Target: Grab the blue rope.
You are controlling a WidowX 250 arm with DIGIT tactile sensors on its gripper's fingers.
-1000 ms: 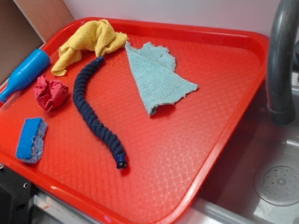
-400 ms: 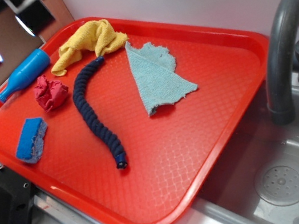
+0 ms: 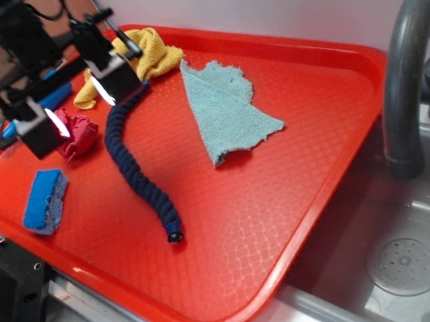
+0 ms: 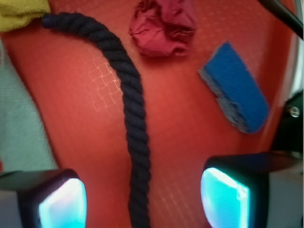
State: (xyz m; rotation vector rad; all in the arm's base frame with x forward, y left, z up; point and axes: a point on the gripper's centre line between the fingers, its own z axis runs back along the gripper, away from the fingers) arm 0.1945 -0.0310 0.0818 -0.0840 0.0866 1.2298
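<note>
Nearest you, the red tray's [image 3: 246,289] front rim runs along the counter edge, and the broad stretch of tray floor just behind it is bare. To its right the grey sink basin [image 3: 416,259] drops away, with the curved faucet [image 3: 411,68] standing beyond. On the tray's left side the small blue sponge [image 3: 44,201] lies close to the rim.

The blue rope [image 3: 135,171] lies flat in the middle-left of the tray. Its long axis runs front to back in a gentle bow: the black-tipped end points toward the front rim, the other end tucks against the yellow cloth [image 3: 134,54] at the back. The light blue cloth [image 3: 227,109] sits well apart to its right; the crumpled red cloth [image 3: 76,131] is near on its left, with the blue bottle [image 3: 6,133] behind that.

Your gripper [image 3: 78,102] hangs above the rope's far half, spread wide and empty. In the wrist view the rope [image 4: 130,109] passes between the two fingers [image 4: 61,202], touching neither.
</note>
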